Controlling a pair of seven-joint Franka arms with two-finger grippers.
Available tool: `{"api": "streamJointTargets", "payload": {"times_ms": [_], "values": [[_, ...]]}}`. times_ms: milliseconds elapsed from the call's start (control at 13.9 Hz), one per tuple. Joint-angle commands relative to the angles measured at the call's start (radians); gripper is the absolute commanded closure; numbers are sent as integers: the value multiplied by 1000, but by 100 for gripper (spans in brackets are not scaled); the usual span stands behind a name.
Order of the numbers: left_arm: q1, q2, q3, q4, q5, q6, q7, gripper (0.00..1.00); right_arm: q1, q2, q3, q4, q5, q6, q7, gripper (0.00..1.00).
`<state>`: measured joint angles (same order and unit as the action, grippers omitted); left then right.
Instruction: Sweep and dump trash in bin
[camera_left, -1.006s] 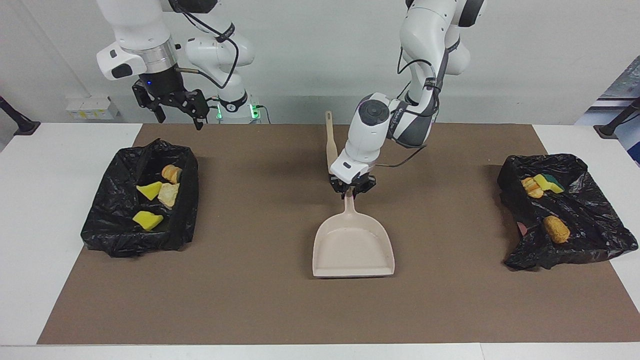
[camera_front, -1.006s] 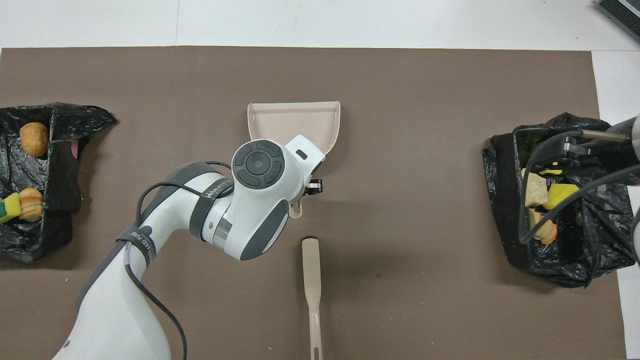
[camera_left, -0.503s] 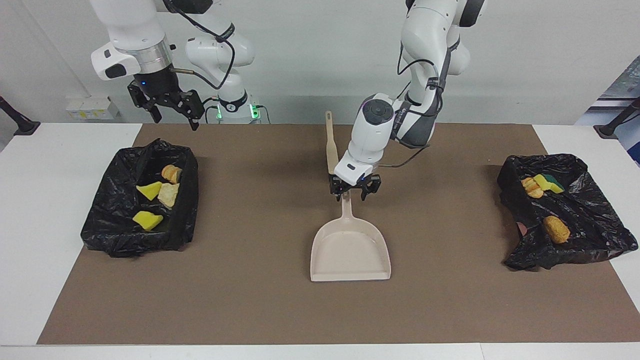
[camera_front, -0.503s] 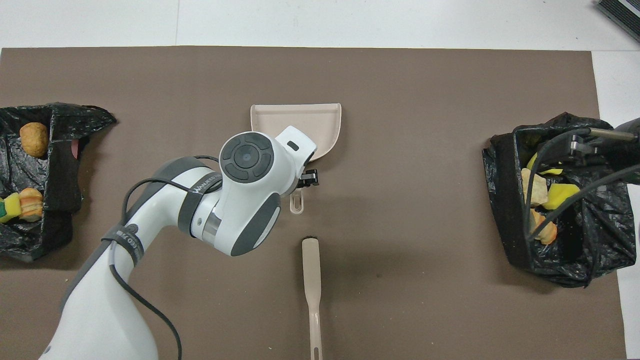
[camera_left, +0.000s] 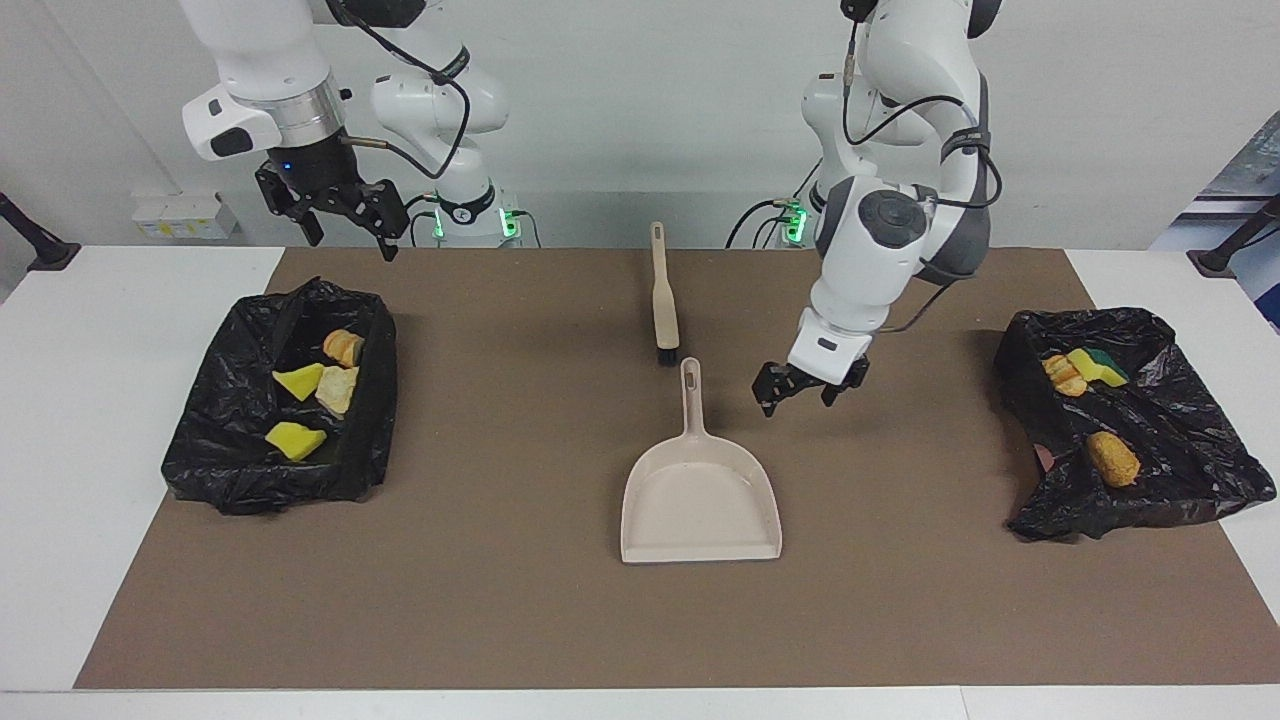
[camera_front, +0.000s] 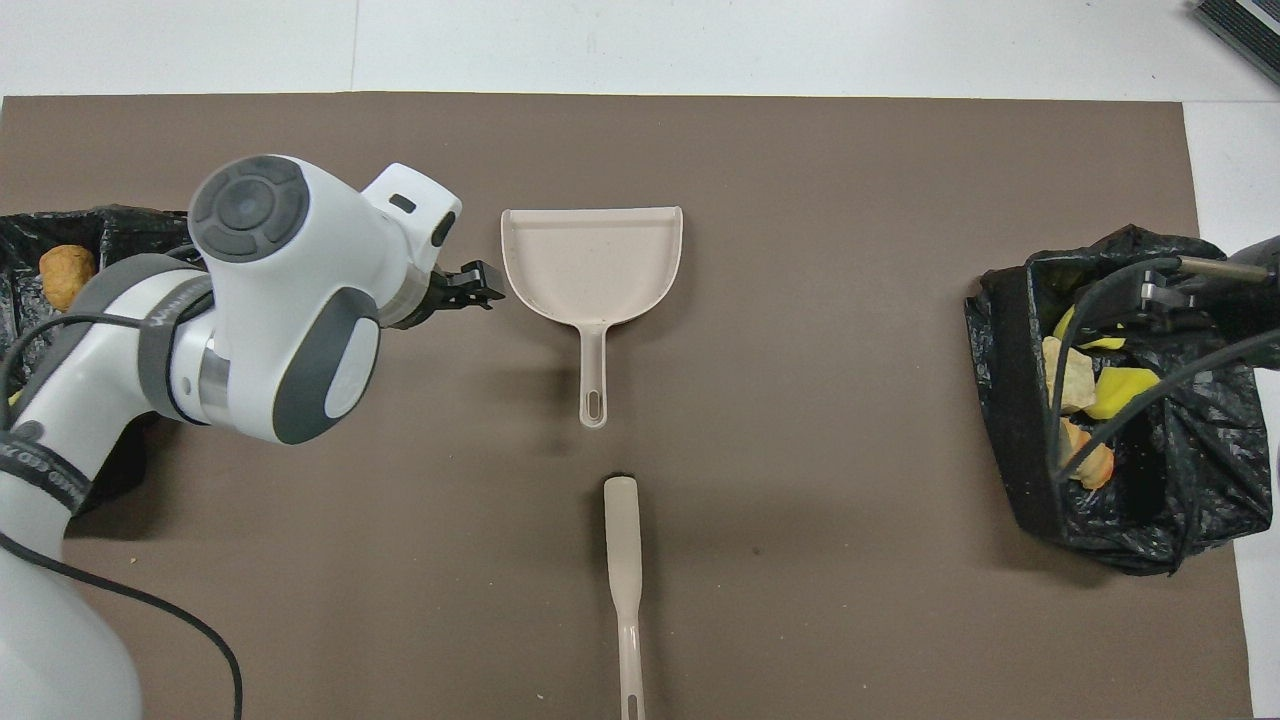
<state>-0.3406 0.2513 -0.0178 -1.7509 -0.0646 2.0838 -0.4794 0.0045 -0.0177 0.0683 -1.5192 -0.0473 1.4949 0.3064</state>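
Brown matting (camera_left: 500, 600) carries the dustpan (camera_left: 700, 500); left gripper (camera_left: 798, 390) hovers beside it, open and empty; right gripper (camera_left: 340, 215) waits open above the bin (camera_left: 200, 460).

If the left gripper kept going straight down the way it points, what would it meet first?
Probably the bare brown mat: the left gripper, open, hangs beside the dustpan, holding nothing.

Yellow and tan trash (camera_left: 316, 385), lying in black-lined bins (camera_left: 220, 455)
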Motion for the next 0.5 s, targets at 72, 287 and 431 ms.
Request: {"api": "streamJointTargets", "payload": {"times_ms": [72, 287, 431], "values": [[116, -30, -17, 48, -14, -108, 167, 0, -11, -4, 1, 5, 14, -10, -33, 0], [211, -90, -8, 57, -14, -211, 368, 0, -11, -4, 2, 5, 14, -10, -32, 0], [279, -124, -7, 57, -15, -254, 470, 0, -11, -4, 2, 5, 14, -10, -32, 0]]}}
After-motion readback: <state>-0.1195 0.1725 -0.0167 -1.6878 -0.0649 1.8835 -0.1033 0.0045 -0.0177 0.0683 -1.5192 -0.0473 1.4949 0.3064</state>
